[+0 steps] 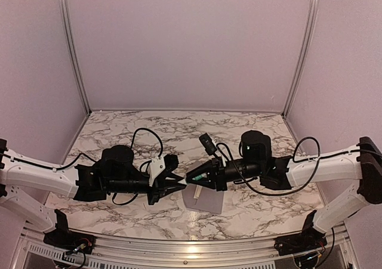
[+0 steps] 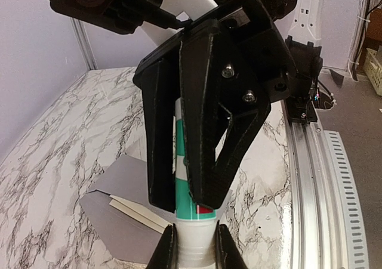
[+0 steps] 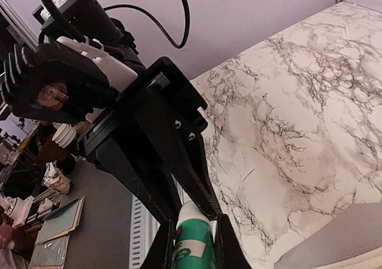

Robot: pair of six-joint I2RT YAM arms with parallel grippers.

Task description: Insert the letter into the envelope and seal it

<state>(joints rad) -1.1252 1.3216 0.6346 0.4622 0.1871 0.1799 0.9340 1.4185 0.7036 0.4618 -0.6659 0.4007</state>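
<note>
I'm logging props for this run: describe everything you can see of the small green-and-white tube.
The tube is a small, plastic-looking cylinder, white at one end, with teal-green bands and a red mark. It is held off the marble table, with the fingers of the left gripper clamped on its white end and those of the right gripper on the banded part. The grey envelope lies nearby.

Left wrist: the right end effector (image 2: 182,202) hides the middle of the tube (image 2: 194,236) from me; the letter (image 2: 140,214) shows one edge, the rest covered by the envelope (image 2: 128,176). Right wrist: the bottom edge crops tube and envelope. Top: the tube is too small for me to read.
</note>
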